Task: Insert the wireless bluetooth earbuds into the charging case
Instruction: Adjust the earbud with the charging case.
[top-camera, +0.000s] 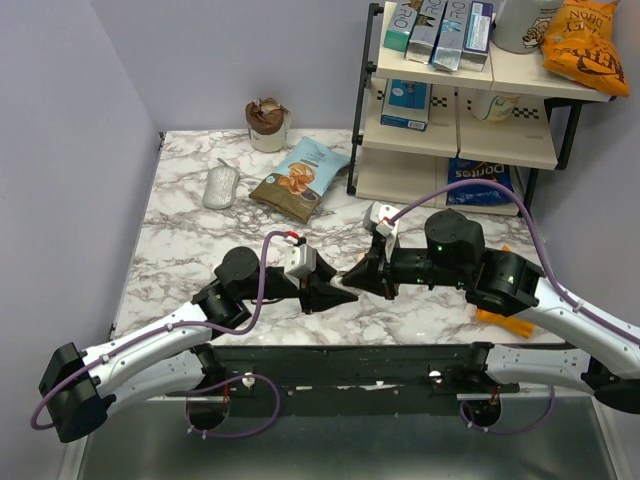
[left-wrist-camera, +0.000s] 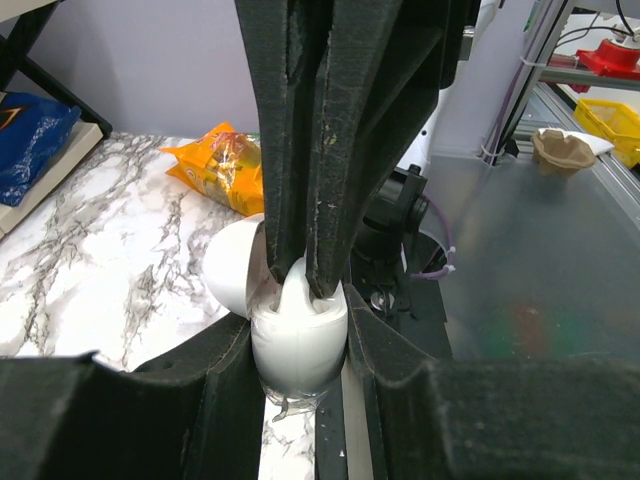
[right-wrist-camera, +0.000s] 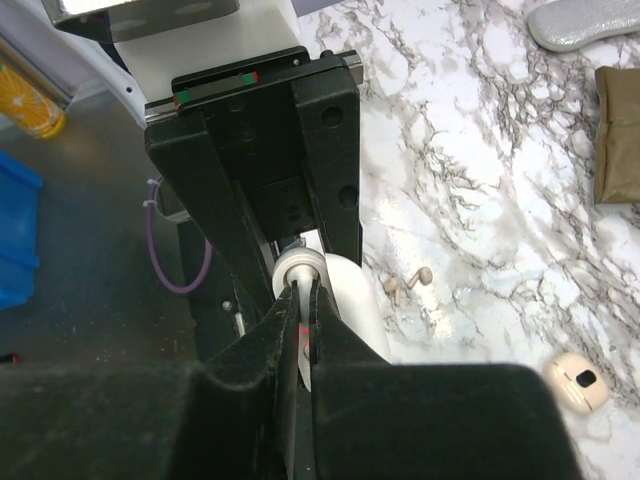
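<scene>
Marble table (top-camera: 180, 260) carried everything, with a shelf rack (top-camera: 372, 110) at its far right corner. Left arm (top-camera: 150, 345) and right arm (top-camera: 520, 290) reached in from the near edge and met tip to tip near the table's middle front. A snack bag (top-camera: 300, 178) and a grey oval object (top-camera: 221, 186) lay toward the far side, well apart from the arms.

Left gripper (top-camera: 333, 289) was clamped on the charging case (left-wrist-camera: 298, 345), one finger on either side of its white body, and held it well above the marble. Its lid (left-wrist-camera: 232, 268) stood open and tilted to one side.

Right gripper (top-camera: 354, 280) faced the left one, directly over the case mouth. Its fingers (left-wrist-camera: 335, 150) were drawn almost together, pressing on a small white rounded piece, the earbud (left-wrist-camera: 296, 290), which touched the top of the case. How deep it sat in its seat could not be told.

Two beige earbuds (right-wrist-camera: 408, 283) lay loose on the marble well below the case. A small cream rounded piece (right-wrist-camera: 578, 382) with a dark mark lay farther off; what it was could not be told.
</scene>
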